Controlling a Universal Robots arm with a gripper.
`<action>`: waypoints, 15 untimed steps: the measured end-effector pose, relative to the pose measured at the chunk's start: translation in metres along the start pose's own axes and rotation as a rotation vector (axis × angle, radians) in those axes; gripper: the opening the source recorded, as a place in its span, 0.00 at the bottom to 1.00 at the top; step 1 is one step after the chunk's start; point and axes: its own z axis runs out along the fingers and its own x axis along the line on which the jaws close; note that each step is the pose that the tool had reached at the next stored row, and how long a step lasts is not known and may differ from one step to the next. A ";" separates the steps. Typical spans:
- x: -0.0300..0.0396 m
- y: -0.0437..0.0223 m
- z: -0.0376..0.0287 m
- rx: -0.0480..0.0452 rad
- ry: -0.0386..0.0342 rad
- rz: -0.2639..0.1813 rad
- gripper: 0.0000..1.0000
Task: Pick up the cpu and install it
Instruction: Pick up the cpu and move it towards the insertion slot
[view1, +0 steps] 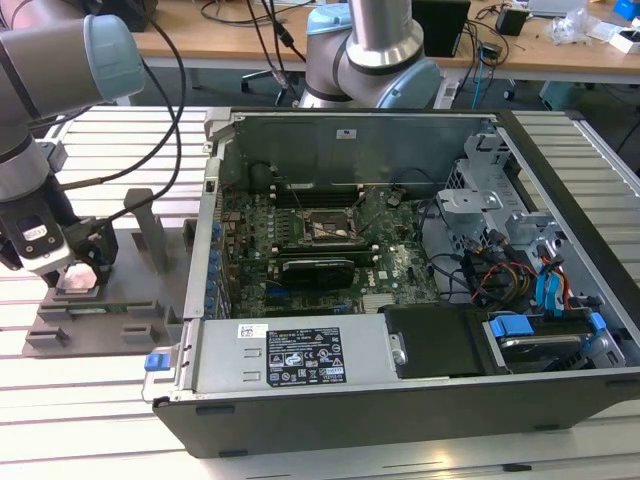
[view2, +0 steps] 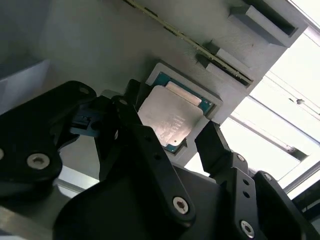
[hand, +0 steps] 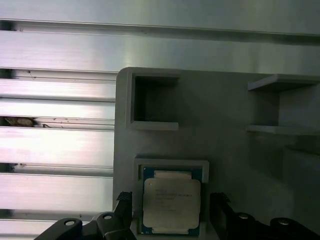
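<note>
One spread hand (hand: 170, 198) astride the cpu (hand: 172, 206)

cpu (view2: 166, 119) corner & edge behind hand (view2: 171, 108)

A robotics lab: a slotted aluminium bench (view1: 100, 420) below the jaws of the gripper (view1: 77, 274), an opened computer case (view1: 420, 405) beside them, cable-strewn wooden desks (view1: 560, 58) far beyond.

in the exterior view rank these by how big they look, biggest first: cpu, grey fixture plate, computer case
1. computer case, by far the largest
2. grey fixture plate, clearly smaller than the case
3. cpu, the smallest, sitting on the plate and partly covered, so its full outline is not visible
</note>
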 end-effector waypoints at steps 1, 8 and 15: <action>-0.0011 -0.0001 0.0000 -0.0001 0.0026 0.000 0.72; -0.0014 0.0000 0.0001 -0.0001 0.0045 0.000 0.72; -0.0014 0.0000 0.0001 0.0000 0.0046 0.000 0.57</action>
